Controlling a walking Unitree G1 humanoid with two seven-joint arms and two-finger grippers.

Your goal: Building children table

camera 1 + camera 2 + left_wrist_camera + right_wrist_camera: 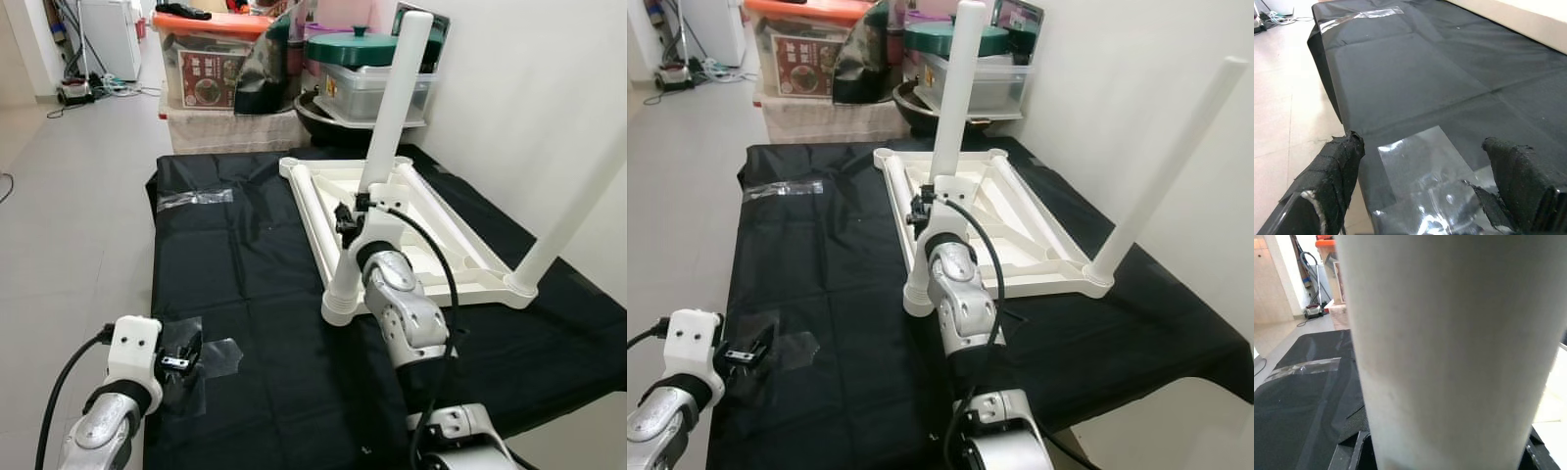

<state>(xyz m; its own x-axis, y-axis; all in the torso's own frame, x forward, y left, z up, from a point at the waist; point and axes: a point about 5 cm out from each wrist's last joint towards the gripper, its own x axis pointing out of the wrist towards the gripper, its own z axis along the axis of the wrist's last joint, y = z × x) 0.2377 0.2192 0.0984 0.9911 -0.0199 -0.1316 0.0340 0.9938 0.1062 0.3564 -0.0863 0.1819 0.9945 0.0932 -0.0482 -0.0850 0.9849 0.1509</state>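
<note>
My right tool [355,217] is clenched around the near white leg [392,108], which rises upright from the near corner of the upturned tabletop [431,245] on the black-draped table [245,294]. My left tool [1425,191] rests released on the table near its left edge. I count two legs standing, the second [578,206] at the right corner, so I judge two corners are left.

Black-covered table [265,294] w/ upturned white kids' table [431,245], clear tape patches [196,198].
</note>
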